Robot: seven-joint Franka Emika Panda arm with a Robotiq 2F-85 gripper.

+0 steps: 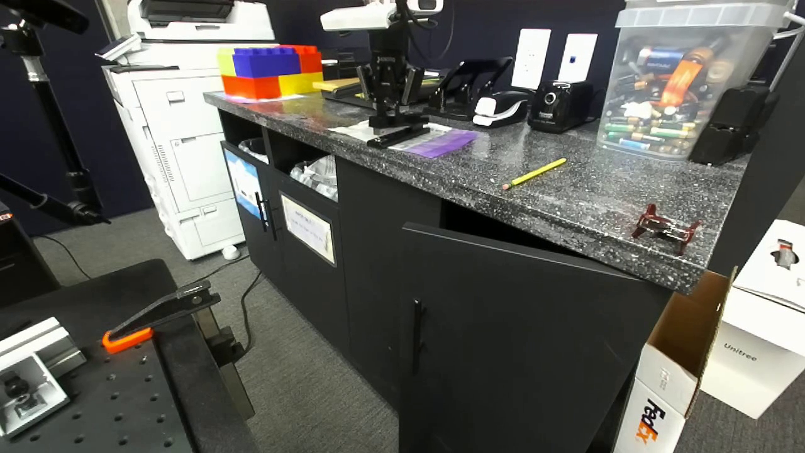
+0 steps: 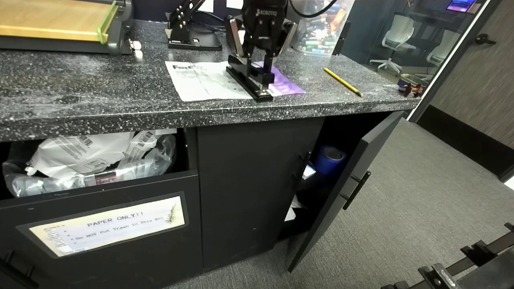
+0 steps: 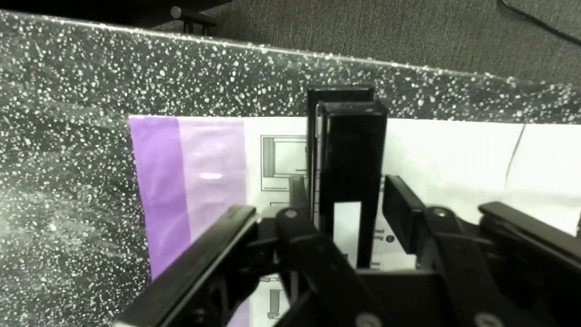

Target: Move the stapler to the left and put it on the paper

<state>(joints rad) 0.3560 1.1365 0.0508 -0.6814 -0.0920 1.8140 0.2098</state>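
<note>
The black stapler (image 1: 397, 136) lies flat on the white printed paper (image 1: 352, 130) on the speckled counter. In an exterior view the stapler (image 2: 243, 81) sits on the right part of the paper (image 2: 200, 82), beside its purple band (image 2: 283, 85). In the wrist view the stapler (image 3: 352, 150) pokes past the paper's (image 3: 449, 154) edge toward the counter's edge. My gripper (image 3: 346, 193) straddles the stapler, with a gap at the right finger; the left finger is close beside its base. The gripper also shows in both exterior views (image 1: 391, 112) (image 2: 259, 74). The stapler's rear is hidden.
A yellow pencil (image 1: 534, 173) and a small dark red object (image 1: 666, 228) lie to the right. A black-and-white gadget (image 1: 503, 108), a black hole punch (image 2: 194, 34), a paper cutter (image 2: 56, 24) and a clear battery bin (image 1: 682, 107) stand behind. A cabinet door (image 2: 349, 188) hangs open below.
</note>
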